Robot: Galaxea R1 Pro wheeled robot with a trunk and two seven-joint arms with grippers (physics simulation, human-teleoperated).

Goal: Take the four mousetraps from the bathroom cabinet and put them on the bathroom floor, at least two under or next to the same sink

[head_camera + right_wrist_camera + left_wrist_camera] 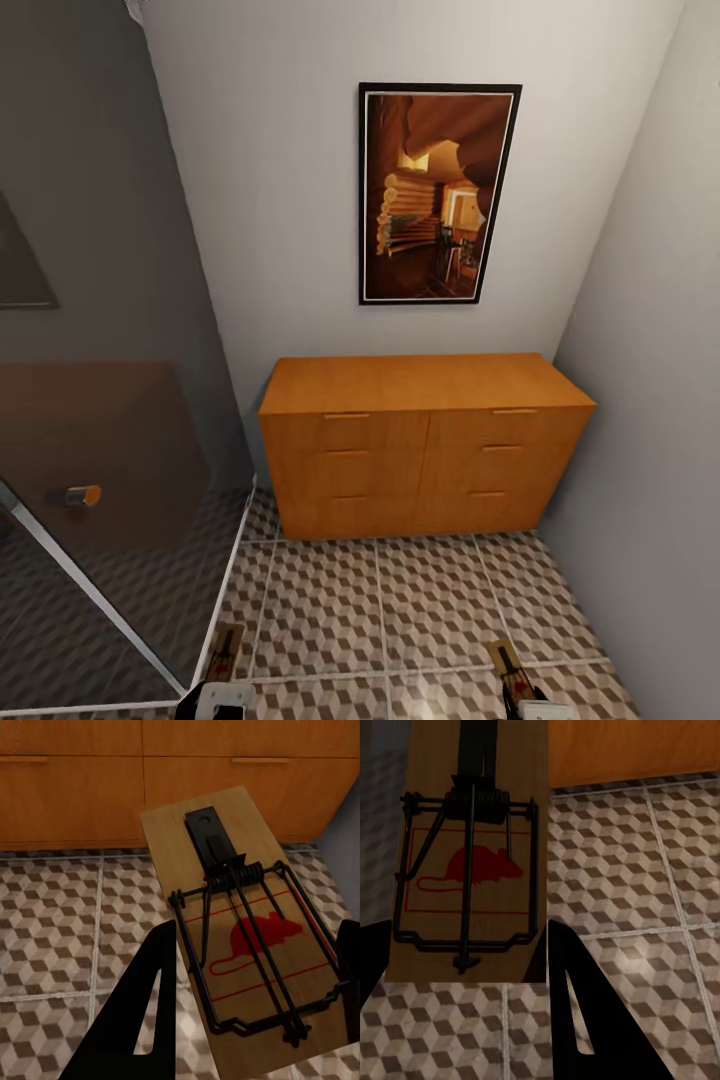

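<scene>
The orange-brown cabinet stands against the far wall with all its drawers shut. My left gripper is shut on a wooden mousetrap above the bathroom floor. In the left wrist view that mousetrap sits between the black fingers, red mouse print facing up. My right gripper is shut on a second mousetrap. The right wrist view has that mousetrap tilted between the fingers, with the cabinet behind it. The sink is out of view.
A glass shower panel with a small round knob closes off the left side. A grey wall runs along the right. A framed picture hangs above the cabinet. Open tiled floor lies between me and the cabinet.
</scene>
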